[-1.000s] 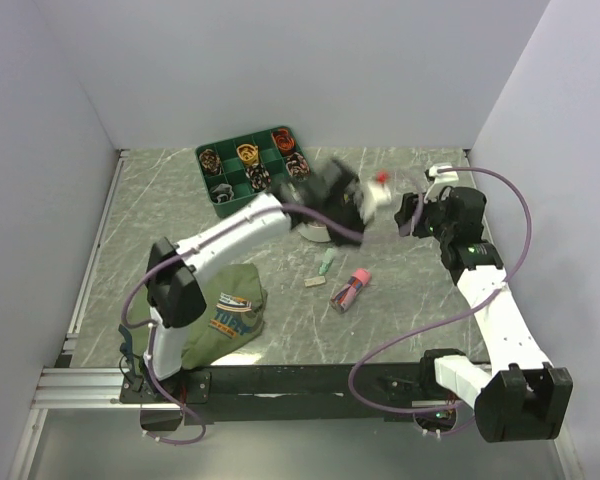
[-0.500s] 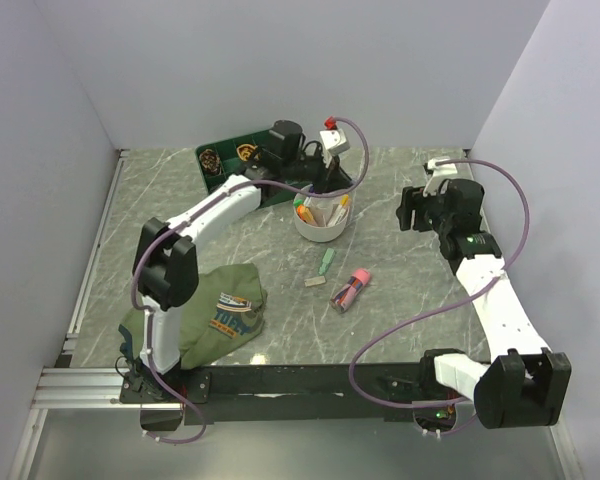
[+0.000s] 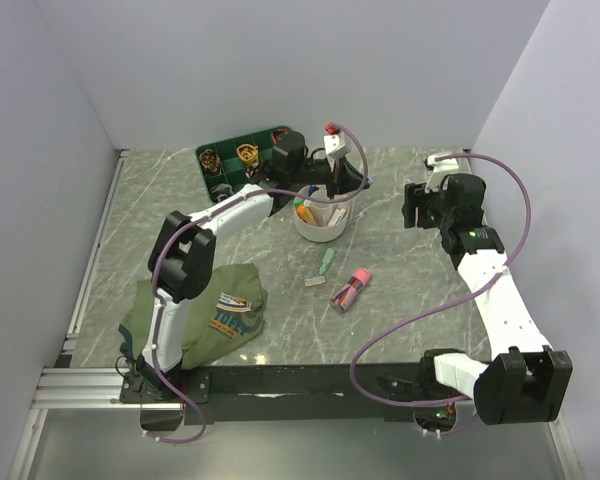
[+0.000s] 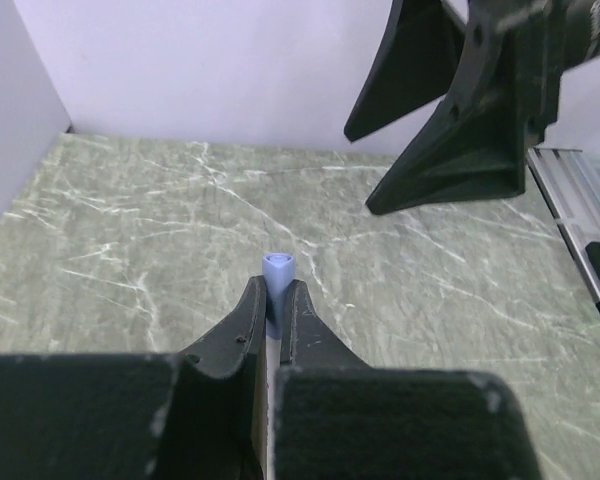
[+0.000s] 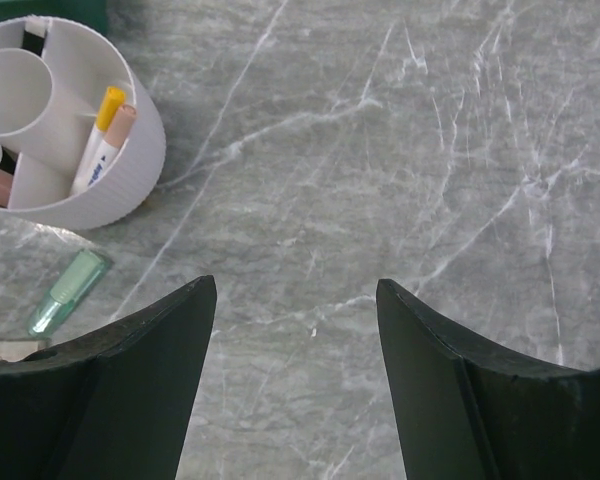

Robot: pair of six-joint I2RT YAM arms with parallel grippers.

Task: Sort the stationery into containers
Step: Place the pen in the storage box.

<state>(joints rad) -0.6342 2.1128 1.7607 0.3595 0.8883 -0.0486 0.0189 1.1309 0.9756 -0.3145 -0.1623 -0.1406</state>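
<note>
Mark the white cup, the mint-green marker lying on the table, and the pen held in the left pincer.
white cup (image 5: 140,168), right wrist view, outer ribbed wall.
mint-green marker (image 5: 68,290), right wrist view, middle of barrel.
blue pen (image 4: 278,266), left wrist view, exposed end.

Bare bench (image 3: 410,290) lies open at right centre of the top view. The left arm (image 3: 235,212) crosses above the white cup's (image 3: 320,228) upper edge. Green tray (image 3: 220,170), shirt (image 3: 230,305) and loose pens (image 3: 348,290) crowd the left and middle.
</note>
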